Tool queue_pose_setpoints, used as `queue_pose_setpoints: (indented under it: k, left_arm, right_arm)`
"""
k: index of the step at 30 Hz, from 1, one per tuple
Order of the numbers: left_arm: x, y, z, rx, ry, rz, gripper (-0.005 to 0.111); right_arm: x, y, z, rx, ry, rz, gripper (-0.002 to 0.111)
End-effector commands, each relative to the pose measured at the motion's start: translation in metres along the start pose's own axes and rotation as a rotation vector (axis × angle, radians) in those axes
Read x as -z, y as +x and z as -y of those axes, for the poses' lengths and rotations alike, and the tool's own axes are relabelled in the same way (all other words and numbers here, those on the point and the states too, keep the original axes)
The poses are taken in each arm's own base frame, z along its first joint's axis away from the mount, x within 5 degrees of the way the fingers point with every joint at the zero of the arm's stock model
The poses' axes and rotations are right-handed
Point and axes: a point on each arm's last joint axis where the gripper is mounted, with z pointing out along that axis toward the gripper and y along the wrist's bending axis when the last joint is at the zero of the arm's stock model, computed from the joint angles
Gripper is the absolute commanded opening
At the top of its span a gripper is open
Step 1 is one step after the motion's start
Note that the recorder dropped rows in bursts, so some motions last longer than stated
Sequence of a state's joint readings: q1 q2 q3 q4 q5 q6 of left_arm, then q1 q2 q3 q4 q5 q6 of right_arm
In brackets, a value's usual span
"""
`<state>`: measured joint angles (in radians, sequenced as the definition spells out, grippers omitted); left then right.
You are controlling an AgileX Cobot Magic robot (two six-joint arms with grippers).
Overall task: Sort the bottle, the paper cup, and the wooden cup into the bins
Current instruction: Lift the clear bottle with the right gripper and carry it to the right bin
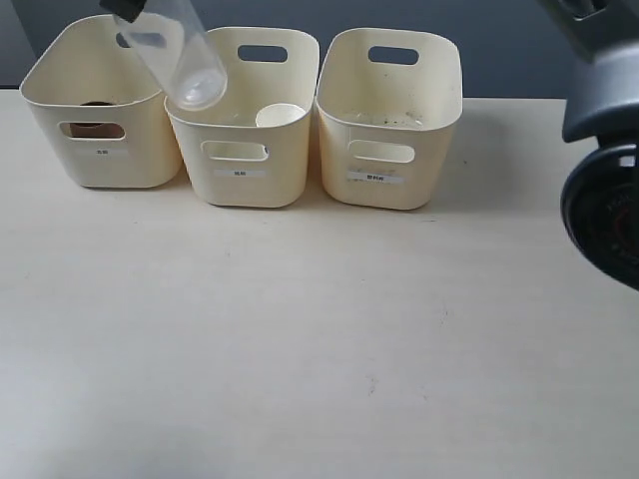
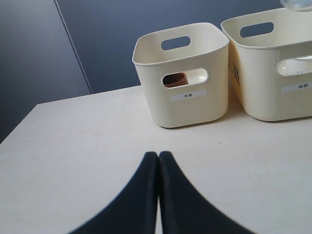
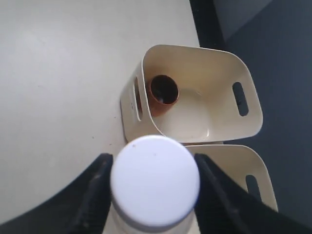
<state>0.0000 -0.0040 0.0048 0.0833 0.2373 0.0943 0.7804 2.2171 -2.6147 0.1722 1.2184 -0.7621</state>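
1. Closest to us, at the right edge of the exterior view, is a big, dark, blurry piece of robot arm. It hangs above the pale worktop.
2. On the left side, the left end effector has its two black fingers pressed together. It holds nothing and points toward the left bin.
3. That left bin has the wooden cup inside. You can see the brown cup through the handle hole.
4. Next comes the bottle. It is up in the air and tilted, over the place where the left bin and the middle bin meet. The right end effector is clamped on it, with one finger on each side just under the white cap.
5. The middle bin has the paper cup in it, standing with its open end up.
6. The right bin looks empty, apart from a few tiny specks I cannot make out.
7. Both cups are in bins, so I think the bottle is the last thing to sort, and this is the carrying step.
8. The next move probably calls for taking the bottle to the right, above the rims, until it is over the right bin. Then it should go down a little and the fingers should let go.
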Motion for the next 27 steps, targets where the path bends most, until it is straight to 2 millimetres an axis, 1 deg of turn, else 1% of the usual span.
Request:
queue_pose_setpoints:
  k: [1,3,5,9,11,14,18,21,24,27]
  left_arm:
    - [0.000,-0.002,0.000,0.007,0.005,0.007,0.000]
    - [0.000,-0.002,0.000,0.007,0.005,0.007,0.000]
    - [0.000,-0.002,0.000,0.007,0.005,0.007,0.000]
    - [0.000,-0.002,0.000,0.007,0.005,0.007,0.000]
    - [0.000,-0.002,0.000,0.007,0.005,0.007,0.000]
    - [0.000,-0.002,0.000,0.007,0.005,0.007,0.000]
    - [0.000,-0.002,0.000,0.007,0.005,0.007,0.000]
    - [0.000,-0.002,0.000,0.007,0.005,0.007,0.000]
    - [0.000,-0.002,0.000,0.007,0.005,0.007,0.000]
    - [0.000,-0.002,0.000,0.007,0.005,0.007,0.000]
  right_arm:
    - [0.021,-0.005,0.004,0.004,0.057,-0.001,-0.001]
    - [0.031,-0.004,0.009,-0.015,0.109,-0.022,-0.001]
    - [0.033,-0.002,0.012,-0.017,0.140,-0.043,-0.001]
    - [0.033,0.000,0.014,-0.018,0.160,-0.062,-0.001]
    - [0.030,0.004,0.015,-0.005,0.181,-0.101,-0.001]
    - [0.024,0.017,0.022,-0.011,0.215,-0.174,-0.001]
    - [0.018,0.039,0.036,-0.051,0.221,-0.238,-0.001]
    - [0.021,0.050,0.046,-0.090,0.230,-0.246,-0.001]
    - [0.027,0.059,0.056,-0.130,0.242,-0.244,-0.001]
    - [0.028,0.063,0.058,-0.161,0.211,-0.221,-0.001]
